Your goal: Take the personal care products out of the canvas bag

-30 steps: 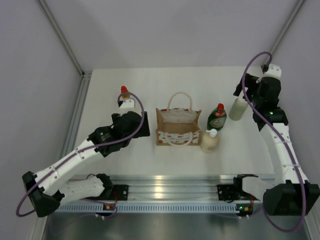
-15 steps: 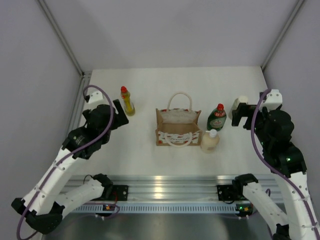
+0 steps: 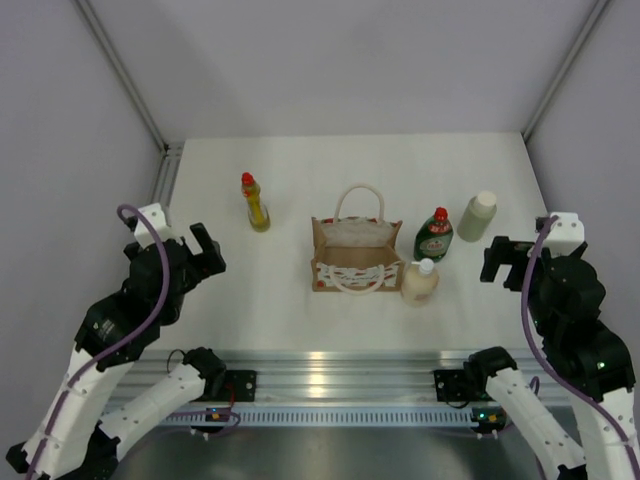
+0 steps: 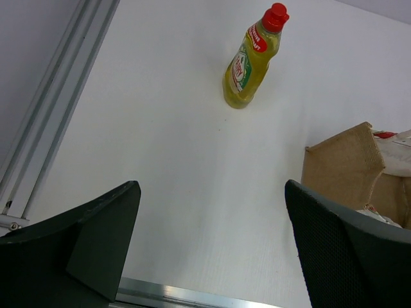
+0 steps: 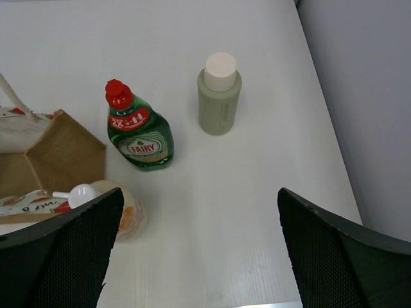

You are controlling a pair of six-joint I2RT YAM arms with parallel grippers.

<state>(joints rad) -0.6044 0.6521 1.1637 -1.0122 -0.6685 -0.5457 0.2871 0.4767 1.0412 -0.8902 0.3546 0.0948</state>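
Observation:
The canvas bag (image 3: 356,256) stands upright mid-table, mouth up, rope handles looped; its corner shows in the wrist views (image 4: 347,168) (image 5: 56,157). Outside it stand four bottles: yellow with red cap (image 3: 256,203) (image 4: 251,59) to the left, dark green with red cap (image 3: 435,235) (image 5: 139,136), cream rounded (image 3: 420,282) (image 5: 122,213) by the bag's right front corner, and the pale grey-green cylinder (image 3: 478,215) (image 5: 219,96). My left gripper (image 3: 206,250) (image 4: 212,187) is open and empty, near-left of the yellow bottle. My right gripper (image 3: 494,260) (image 5: 200,192) is open and empty, near-right of the cylinder.
The white table ends in a metal rail (image 3: 330,372) at the near edge and a rail (image 4: 51,128) along the left side. Grey walls close in on the left, right (image 5: 366,96) and back.
The left arm has moved up and to the left, the right arm back toward the near edge. The left gripper has left the yellow bottle and the right gripper the grey-green cylinder; both bottles stay standing.

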